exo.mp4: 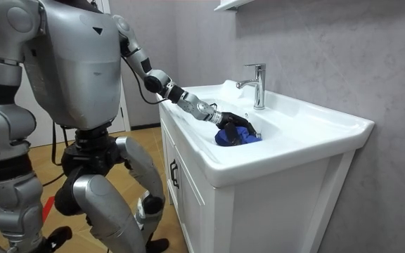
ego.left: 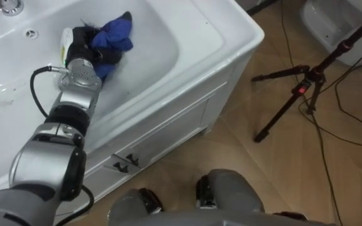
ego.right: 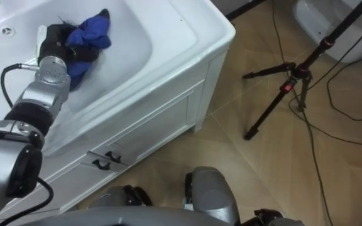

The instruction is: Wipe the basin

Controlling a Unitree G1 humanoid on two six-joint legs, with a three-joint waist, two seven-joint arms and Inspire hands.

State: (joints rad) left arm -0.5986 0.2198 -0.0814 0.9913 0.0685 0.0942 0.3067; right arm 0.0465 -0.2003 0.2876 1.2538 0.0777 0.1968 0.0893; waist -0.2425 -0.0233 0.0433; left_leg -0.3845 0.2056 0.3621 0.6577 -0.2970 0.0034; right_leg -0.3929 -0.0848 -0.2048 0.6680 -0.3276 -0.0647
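Left hand (ego.left: 80,45) is clenched around a bunched blue cloth (ego.left: 115,34), down in the white basin (ego.left: 168,37), apart from the faucet (exo.mp4: 257,84).

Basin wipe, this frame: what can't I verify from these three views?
- Basin surface under the blue cloth: covered in every view by the cloth and the left robot hand gripping it.
- Faucet: cut off by the top edge in the eye views.
- Basin floor: hidden behind the near rim in the room view.
- Remaining dirt or water: too faint to tell.
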